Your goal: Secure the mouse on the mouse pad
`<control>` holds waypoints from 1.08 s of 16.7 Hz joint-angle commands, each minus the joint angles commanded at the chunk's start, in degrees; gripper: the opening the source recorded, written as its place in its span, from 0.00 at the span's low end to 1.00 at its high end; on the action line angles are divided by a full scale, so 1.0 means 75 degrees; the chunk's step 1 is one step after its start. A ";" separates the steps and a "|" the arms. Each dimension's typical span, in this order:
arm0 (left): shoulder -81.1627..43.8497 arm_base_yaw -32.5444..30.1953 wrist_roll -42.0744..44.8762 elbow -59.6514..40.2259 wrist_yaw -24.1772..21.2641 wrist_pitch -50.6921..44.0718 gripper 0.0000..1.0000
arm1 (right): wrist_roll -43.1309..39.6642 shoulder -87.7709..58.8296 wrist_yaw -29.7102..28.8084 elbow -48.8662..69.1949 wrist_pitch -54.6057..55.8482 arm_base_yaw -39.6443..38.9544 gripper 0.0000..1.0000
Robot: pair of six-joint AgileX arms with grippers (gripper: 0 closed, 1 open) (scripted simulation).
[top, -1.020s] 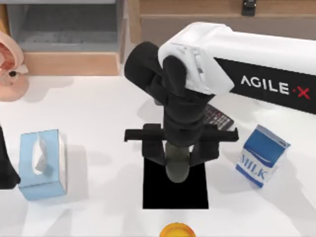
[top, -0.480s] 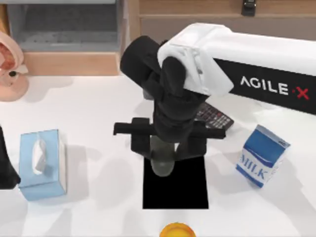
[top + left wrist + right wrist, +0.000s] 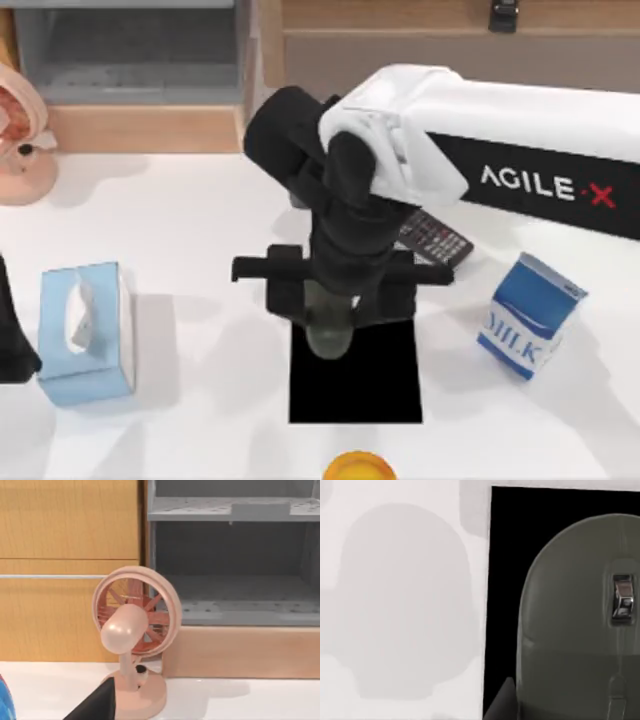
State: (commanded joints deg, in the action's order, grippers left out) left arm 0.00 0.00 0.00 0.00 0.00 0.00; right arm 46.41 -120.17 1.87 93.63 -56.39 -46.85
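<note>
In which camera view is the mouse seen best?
The right wrist view: the mouse is close, with its scroll wheel plain, over the mouse pad. The top view has it half hidden under the right gripper.

A smooth white shell is seen on the right arm (image 3: 420,120), with "AGILEX" lettered white on a black panel; wrist and gripper parts are matte black.

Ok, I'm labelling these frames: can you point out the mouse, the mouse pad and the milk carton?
mouse (image 3: 331,335): top view, its rounded front end below the arm.
mouse pad (image 3: 372,385): top view, bare black surface.
milk carton (image 3: 527,318): top view, blue and white front face.
</note>
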 joint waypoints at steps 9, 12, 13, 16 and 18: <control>0.0000 0.0000 0.0000 0.0000 0.0000 0.0000 1.00 | 0.0253 -0.0292 -0.0191 -0.0464 -0.0108 -0.0005 0.00; 0.0000 0.0000 0.0000 0.0000 0.0000 0.0000 1.00 | 0.0253 -0.0292 -0.0191 -0.0464 -0.0108 -0.0005 0.23; 0.0000 0.0000 0.0000 0.0000 0.0000 0.0000 1.00 | 0.0253 -0.0292 -0.0191 -0.0464 -0.0108 -0.0005 0.30; 0.0000 0.0000 0.0000 0.0000 0.0000 0.0000 1.00 | 0.0253 -0.0292 -0.0191 -0.0464 -0.0108 -0.0005 0.53; 0.0000 0.0000 0.0000 0.0000 0.0000 0.0000 1.00 | 0.0253 -0.0292 -0.0191 -0.0464 -0.0108 -0.0005 0.68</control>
State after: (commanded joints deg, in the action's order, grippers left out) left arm 0.00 0.00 0.00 0.00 0.00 0.00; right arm 48.31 -122.36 0.43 90.15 -57.20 -46.89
